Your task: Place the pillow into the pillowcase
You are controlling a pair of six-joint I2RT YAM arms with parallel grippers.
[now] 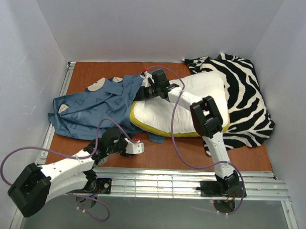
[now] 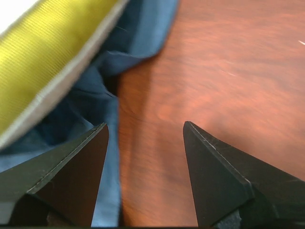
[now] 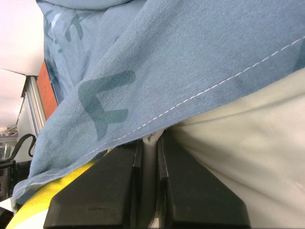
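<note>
Plump white quilted pillow (image 1: 153,117) edge clamped by right gripper (image 3: 150,143) under blue printed pillowcase (image 1: 93,110) hem, judged for feeding in; left gripper (image 2: 144,125) held spread, empty.

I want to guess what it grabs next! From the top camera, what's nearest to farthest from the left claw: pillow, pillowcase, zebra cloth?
1. Pillowcase and pillow: both just beyond the left claw, too close to call.
2. Zebra-striped cloth: far right side, farthest.
</note>
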